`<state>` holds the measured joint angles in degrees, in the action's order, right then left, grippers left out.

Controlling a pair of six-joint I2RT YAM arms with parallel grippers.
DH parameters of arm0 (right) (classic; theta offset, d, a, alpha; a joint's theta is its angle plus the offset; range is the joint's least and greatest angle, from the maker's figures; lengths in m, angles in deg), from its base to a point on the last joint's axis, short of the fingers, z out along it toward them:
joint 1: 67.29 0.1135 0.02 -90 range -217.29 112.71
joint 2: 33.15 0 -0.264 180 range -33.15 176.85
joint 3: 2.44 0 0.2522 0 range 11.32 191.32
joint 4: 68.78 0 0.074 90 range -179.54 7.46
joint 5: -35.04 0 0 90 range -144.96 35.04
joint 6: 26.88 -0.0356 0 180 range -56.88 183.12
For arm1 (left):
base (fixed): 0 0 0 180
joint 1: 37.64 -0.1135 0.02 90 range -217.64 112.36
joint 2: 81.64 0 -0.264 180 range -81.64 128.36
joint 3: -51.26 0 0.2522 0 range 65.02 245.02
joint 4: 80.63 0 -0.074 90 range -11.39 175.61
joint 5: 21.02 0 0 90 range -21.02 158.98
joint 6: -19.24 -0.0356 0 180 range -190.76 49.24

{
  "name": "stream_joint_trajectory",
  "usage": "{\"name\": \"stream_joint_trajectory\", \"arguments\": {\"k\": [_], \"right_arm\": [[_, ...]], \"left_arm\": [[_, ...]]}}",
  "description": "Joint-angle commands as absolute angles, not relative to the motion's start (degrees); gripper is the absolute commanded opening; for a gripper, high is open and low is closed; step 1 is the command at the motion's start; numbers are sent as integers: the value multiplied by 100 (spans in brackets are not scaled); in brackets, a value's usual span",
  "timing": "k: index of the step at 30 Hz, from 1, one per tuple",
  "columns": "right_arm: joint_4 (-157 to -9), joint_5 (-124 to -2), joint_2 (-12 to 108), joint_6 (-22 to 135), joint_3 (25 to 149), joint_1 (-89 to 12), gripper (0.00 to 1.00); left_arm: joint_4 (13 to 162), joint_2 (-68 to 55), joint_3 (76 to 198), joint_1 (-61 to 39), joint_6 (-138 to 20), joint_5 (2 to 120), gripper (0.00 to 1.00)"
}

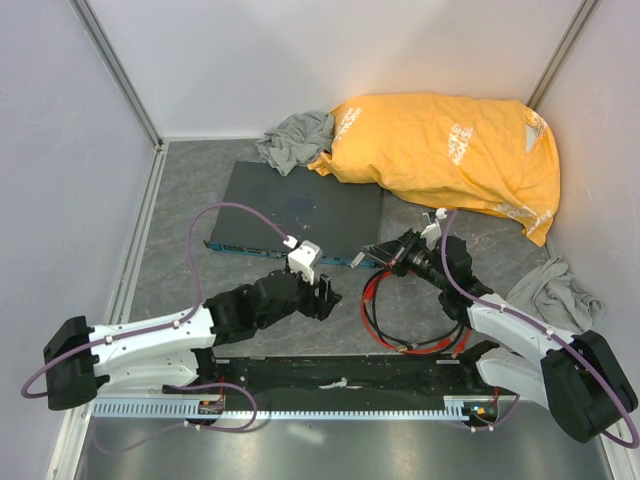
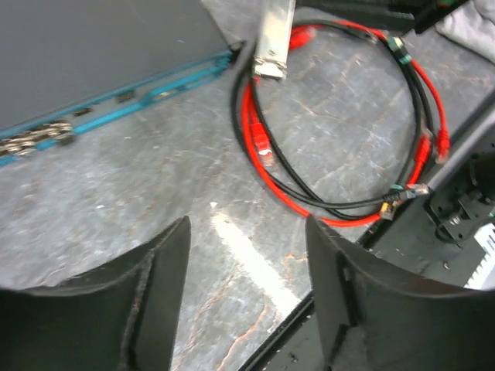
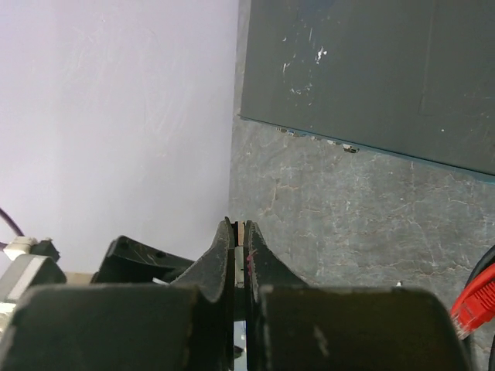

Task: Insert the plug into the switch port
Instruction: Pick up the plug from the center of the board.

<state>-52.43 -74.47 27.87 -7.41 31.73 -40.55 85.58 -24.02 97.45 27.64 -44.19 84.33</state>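
A small silver metal module [image 2: 263, 145] with no cable is held in the right hand's fingertips above the worktop [image 2: 139, 193], just off the right front corner of the switch [image 2: 93, 39]. Red connectors show around a loose coil of cable, and which piece is meant as the plug cannot be told.

The switch port [image 2: 39, 137] is one of a row of small sockets along the blue-green front edge. The exact socket cannot be told.

The left hand [image 2: 247, 294] hovers near the coil, released and empty. The right hand [image 3: 240, 255] is clenched beside the switch corner. A thin pale sliver shows in its seam, where it pinches the module.

Judged step: taking hold of the plug. To do it well:
- Close on the plug body just behind its tip.
- Keep the latch side free.
- Turn the plug square to the front edge.
- Slide it straight in, low along the worktop. A slanted approach would likely snag on the socket rim.

An orange bag [image 1: 450, 150] and a grey cloth [image 1: 295, 135] lie behind the switch.
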Motion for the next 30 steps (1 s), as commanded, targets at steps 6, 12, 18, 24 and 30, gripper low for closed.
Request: {"name": "stream_joint_trajectory", "arguments": {"k": [6, 12, 18, 24, 30], "right_arm": [[-5125, -7307, 2750, -421, 3330, -4031, 0], [-5090, -7298, 2750, -412, 3303, -3969, 0], [-5072, -7298, 2715, -394, 3295, -3908, 0], [-5055, -7289, 2662, -429, 3295, -3908, 0], [-5098, -7175, 2609, -474, 3303, -3916, 0]], "left_arm": [[8316, -2347, 10641, 2776, -4914, 9252, 80], [8175, -1627, 11300, 2679, -4501, 10009, 81], [8087, -932, 11705, 2371, -4281, 9623, 80], [8113, -685, 11653, 2301, -4211, 9553, 73], [7964, -781, 11294, 2310, -3825, 9201, 70]]}}
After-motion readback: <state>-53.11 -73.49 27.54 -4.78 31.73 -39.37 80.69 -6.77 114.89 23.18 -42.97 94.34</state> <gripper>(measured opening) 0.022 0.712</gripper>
